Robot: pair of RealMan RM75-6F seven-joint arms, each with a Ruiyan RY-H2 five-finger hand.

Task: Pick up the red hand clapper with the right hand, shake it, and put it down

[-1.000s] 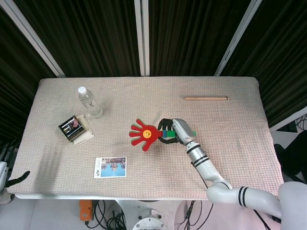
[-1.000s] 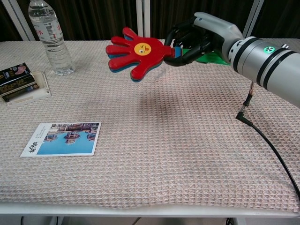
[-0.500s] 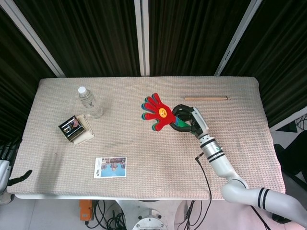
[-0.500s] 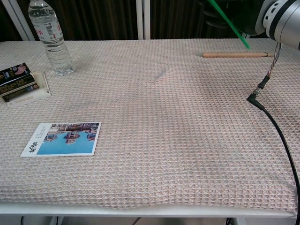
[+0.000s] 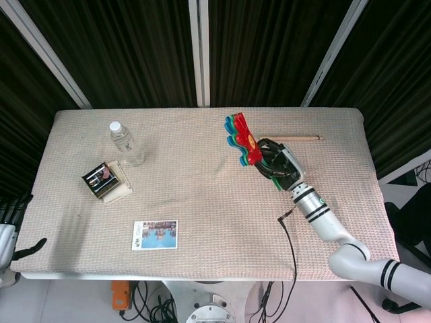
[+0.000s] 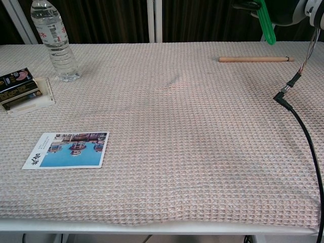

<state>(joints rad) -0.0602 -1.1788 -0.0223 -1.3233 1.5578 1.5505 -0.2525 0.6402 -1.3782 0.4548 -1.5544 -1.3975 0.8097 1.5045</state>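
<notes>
My right hand point(image 5: 278, 163) holds the red hand clapper point(image 5: 241, 137) by its handle, lifted well above the table, with the red palm pointing up and away. Blue and green layers show behind the red one. In the chest view only the clapper's green handle end point(image 6: 266, 23) and a bit of the right hand point(image 6: 288, 10) show at the top right edge. My left hand point(image 5: 8, 222) hangs off the table's left edge at the lower left, fingers apart and holding nothing.
A water bottle point(image 5: 125, 143) stands at the back left, with a small box on a pad point(image 5: 105, 181) in front of it. A postcard point(image 5: 155, 235) lies near the front edge. A wooden stick point(image 5: 303, 138) lies at the back right. A black cable point(image 6: 304, 131) trails from the right arm.
The right hand has swung the clapper up and to the right, from low over mid-table to high near the wooden stick. The clapper has left the chest view except for its green end.
</notes>
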